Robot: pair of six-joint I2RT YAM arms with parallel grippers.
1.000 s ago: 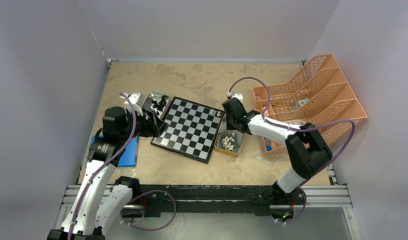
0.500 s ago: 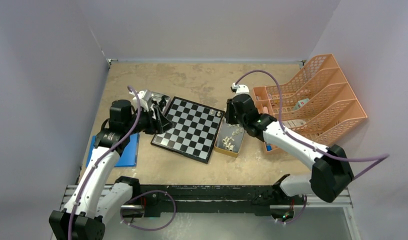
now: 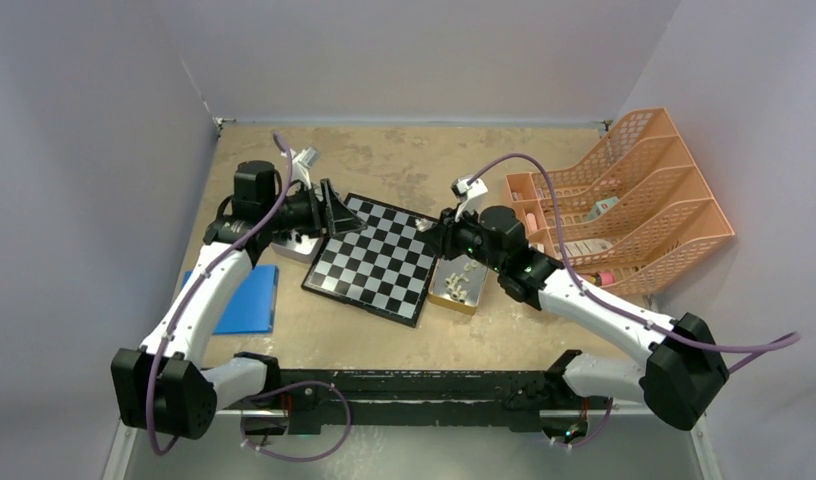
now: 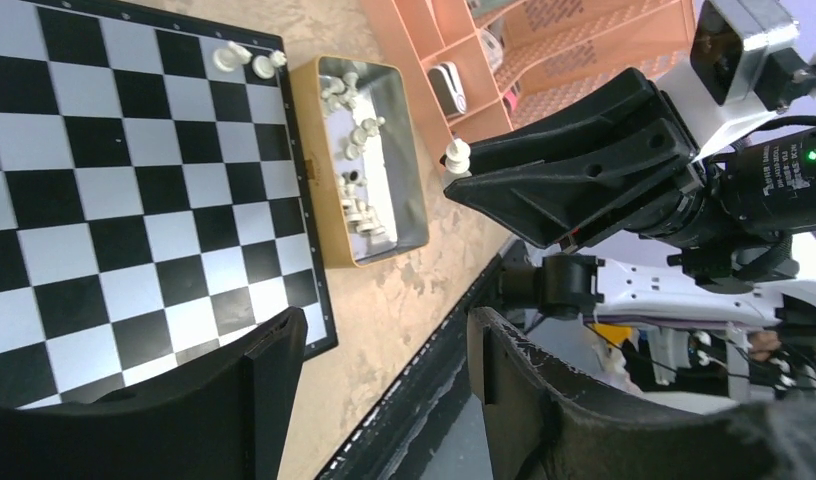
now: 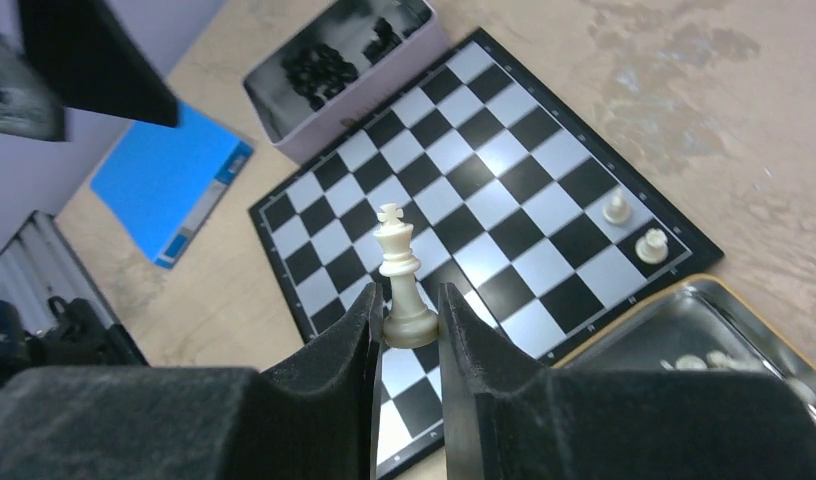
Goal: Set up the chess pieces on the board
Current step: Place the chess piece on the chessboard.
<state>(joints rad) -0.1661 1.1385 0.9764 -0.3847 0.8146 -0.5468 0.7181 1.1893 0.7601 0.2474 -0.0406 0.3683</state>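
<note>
The board (image 3: 374,265) lies mid-table, tilted; it also shows in the left wrist view (image 4: 134,180) and the right wrist view (image 5: 484,170). Two cream-white pieces (image 5: 615,208) stand on its corner squares next to the gold-rimmed tray (image 3: 452,304) of white pieces (image 4: 356,205). My right gripper (image 5: 409,312) is shut on the base of a cream-white king (image 5: 397,265) and holds it upright above the board's right side (image 3: 427,228). My left gripper (image 4: 379,345) is open and empty, over the board's far-left edge (image 3: 336,212). Black pieces (image 5: 319,65) lie in a second tray (image 5: 354,100).
An orange mesh file rack (image 3: 624,200) stands at the right. A blue book (image 3: 239,300) lies left of the board. Walls close in the back and both sides. The black base rail (image 3: 414,385) runs along the near edge.
My right gripper has risen from the tray of white pieces with the king and moved left over the board's corner. My left gripper has swung back and right, off the tray of black pieces.
</note>
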